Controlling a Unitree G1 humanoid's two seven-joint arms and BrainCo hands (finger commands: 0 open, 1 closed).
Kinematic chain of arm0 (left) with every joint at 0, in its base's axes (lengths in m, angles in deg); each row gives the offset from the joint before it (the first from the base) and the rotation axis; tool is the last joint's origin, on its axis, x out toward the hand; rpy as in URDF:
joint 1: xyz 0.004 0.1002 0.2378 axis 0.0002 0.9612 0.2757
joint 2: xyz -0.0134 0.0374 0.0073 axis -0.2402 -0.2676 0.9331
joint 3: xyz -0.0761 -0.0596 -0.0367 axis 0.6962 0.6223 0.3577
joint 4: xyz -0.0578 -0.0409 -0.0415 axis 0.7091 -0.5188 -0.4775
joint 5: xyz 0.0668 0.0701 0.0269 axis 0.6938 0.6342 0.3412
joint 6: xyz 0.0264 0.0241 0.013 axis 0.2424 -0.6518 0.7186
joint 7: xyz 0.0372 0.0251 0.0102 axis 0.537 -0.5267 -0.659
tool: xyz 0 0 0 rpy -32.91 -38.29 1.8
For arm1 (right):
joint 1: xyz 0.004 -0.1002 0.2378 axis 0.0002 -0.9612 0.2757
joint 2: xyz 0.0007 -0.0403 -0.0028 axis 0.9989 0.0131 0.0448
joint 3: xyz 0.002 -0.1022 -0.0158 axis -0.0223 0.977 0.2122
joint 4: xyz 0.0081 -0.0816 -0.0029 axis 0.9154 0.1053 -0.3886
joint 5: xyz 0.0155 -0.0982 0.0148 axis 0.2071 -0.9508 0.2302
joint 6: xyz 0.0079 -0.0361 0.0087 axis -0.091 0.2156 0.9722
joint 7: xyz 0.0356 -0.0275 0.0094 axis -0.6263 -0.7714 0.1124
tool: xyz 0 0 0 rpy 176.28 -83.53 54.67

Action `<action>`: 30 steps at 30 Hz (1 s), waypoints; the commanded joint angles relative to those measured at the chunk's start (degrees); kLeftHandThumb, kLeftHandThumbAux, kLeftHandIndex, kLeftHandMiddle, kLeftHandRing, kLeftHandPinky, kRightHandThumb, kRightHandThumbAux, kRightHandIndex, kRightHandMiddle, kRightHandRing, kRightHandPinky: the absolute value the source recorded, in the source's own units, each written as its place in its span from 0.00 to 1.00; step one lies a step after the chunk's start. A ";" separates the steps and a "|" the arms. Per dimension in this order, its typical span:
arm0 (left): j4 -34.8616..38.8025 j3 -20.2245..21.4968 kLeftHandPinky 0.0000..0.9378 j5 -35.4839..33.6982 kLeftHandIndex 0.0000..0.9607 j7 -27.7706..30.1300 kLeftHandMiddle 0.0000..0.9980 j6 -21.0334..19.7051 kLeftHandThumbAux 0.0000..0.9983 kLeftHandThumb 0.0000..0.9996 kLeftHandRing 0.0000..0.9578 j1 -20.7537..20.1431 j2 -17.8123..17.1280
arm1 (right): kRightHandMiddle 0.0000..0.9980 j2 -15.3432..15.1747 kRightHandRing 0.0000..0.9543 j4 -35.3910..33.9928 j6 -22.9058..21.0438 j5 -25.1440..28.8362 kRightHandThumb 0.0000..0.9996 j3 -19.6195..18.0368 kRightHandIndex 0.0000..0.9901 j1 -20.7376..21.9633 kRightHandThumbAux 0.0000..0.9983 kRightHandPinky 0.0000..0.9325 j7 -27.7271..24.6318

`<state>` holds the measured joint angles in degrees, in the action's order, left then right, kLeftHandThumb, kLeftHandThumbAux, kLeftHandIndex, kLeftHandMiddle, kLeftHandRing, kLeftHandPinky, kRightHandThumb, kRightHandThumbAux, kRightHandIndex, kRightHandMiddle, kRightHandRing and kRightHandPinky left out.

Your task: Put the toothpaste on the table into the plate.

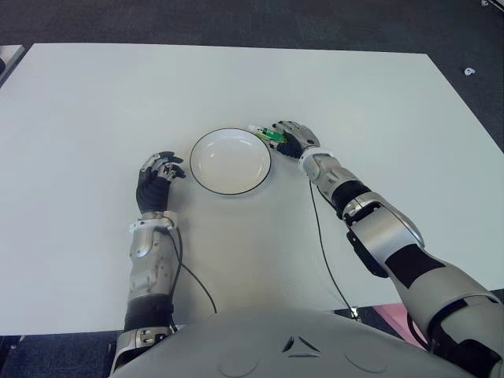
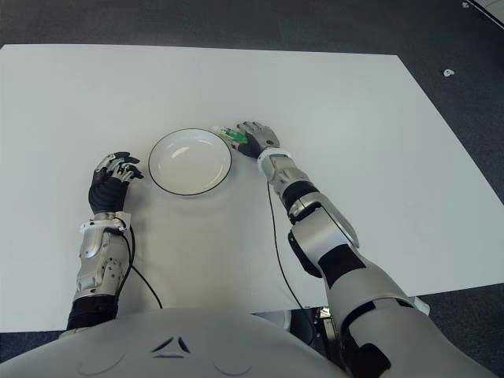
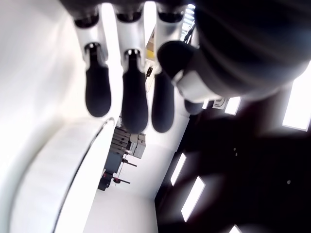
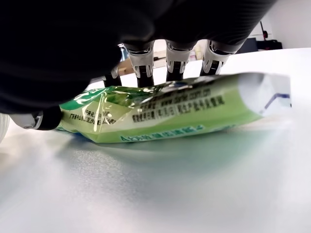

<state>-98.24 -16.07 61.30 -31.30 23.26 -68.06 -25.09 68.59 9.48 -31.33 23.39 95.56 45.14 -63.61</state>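
Observation:
The green toothpaste tube lies flat on the white table, just beyond the right rim of the white, dark-rimmed plate. My right hand covers it, fingers open over its far side and thumb at one end. Only the tube's white tip and a strip of green show past the hand, pointing at the plate. Nothing is in the plate. My left hand shows left of the plate, its fingers loosely curled and holding nothing.
A thin black cable runs from my right wrist across the table to the near edge. Another cable loops beside my left forearm. Dark floor surrounds the table on the far and right sides.

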 commanded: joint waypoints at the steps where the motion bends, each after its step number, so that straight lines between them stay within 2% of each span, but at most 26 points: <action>1: -3.44 0.38 0.59 0.09 0.43 0.03 0.49 -2.85 0.68 0.84 0.62 3.88 0.26 | 0.00 1.61 0.02 2.22 -1.79 2.69 0.62 -2.30 0.00 -5.25 0.22 0.07 1.98; 2: -3.44 0.40 0.59 -0.02 0.43 0.21 0.49 -2.85 0.68 0.84 0.62 3.89 0.19 | 0.00 1.96 0.05 2.05 -1.38 3.94 0.64 -3.75 0.00 -5.60 0.25 0.12 3.61; 3: -3.43 0.41 0.59 -0.10 0.43 0.32 0.49 -2.85 0.68 0.84 0.62 3.90 0.13 | 0.08 2.22 0.17 1.95 -1.08 4.77 0.70 -4.78 0.04 -5.83 0.28 0.26 4.72; 6: -3.38 0.47 0.59 -0.25 0.43 0.41 0.49 -2.91 0.68 0.84 0.62 3.91 0.12 | 0.19 2.63 0.33 1.74 0.12 6.64 0.77 -6.86 0.12 -6.35 0.32 0.42 6.79; 7: -3.39 0.54 0.59 -0.33 0.43 0.44 0.49 -2.97 0.68 0.84 0.62 3.86 0.10 | 0.30 2.73 0.43 1.70 0.50 7.07 0.81 -7.33 0.24 -6.46 0.35 0.52 7.30; 9: -3.42 0.65 0.59 -0.44 0.43 0.48 0.49 -3.05 0.68 0.84 0.61 3.78 0.11 | 0.44 2.79 0.56 1.65 1.20 7.61 0.86 -7.95 0.39 -6.67 0.39 0.64 8.51; 10: -3.43 0.68 0.59 -0.44 0.43 0.48 0.49 -3.06 0.68 0.84 0.61 3.76 0.11 | 0.47 2.80 0.59 1.65 1.38 7.72 0.87 -8.08 0.42 -6.72 0.39 0.66 9.12; 11: -3.44 0.73 0.59 -0.46 0.43 0.50 0.49 -3.10 0.68 0.84 0.61 3.72 0.07 | 0.49 2.85 0.63 1.68 1.47 7.80 0.87 -8.16 0.42 -6.73 0.49 0.69 9.54; 15: -3.61 0.88 0.59 -0.42 0.43 0.45 0.49 -3.08 0.68 0.84 0.61 3.54 -0.03 | 0.53 3.08 0.72 1.28 0.93 7.47 0.86 -8.11 0.41 -6.86 0.63 0.77 12.34; 21: -3.34 0.81 0.59 -0.09 0.43 0.33 0.49 -2.88 0.68 0.84 0.61 3.62 -0.14 | 0.55 2.92 0.80 0.54 1.24 5.76 0.85 -6.66 0.41 -7.11 0.67 0.86 17.46; 30: -3.01 1.21 0.59 -0.97 0.43 0.08 0.49 -3.74 0.68 0.84 0.61 3.45 0.09 | 0.54 1.79 0.85 -2.47 3.80 5.60 0.85 -6.55 0.40 -7.36 0.68 0.89 22.09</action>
<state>-97.84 -15.74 60.93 -30.79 23.33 -68.00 -25.34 70.76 7.60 -28.32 29.10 88.85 40.20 -41.76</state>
